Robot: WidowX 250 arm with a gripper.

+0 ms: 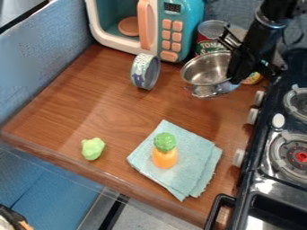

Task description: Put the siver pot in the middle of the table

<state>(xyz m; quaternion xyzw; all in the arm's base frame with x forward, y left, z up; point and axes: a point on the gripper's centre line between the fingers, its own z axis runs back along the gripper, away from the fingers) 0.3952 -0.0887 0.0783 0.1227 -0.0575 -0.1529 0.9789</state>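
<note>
Black gripper (240, 67) at the right side of the round silver metal pot (203, 69), near the table's back right; whether spread, closed or pinching, impossible to tell. Behind the pot, a red-and-green cylindrical can (212, 31); to its left, a round patterned tin (146, 71) on edge. Nearer the front, an orange toy with leafy green top (164, 155) upon folded teal cloth (189, 173).

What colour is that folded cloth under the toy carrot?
The cloth is pale blue-green, seen in the camera view.
</note>
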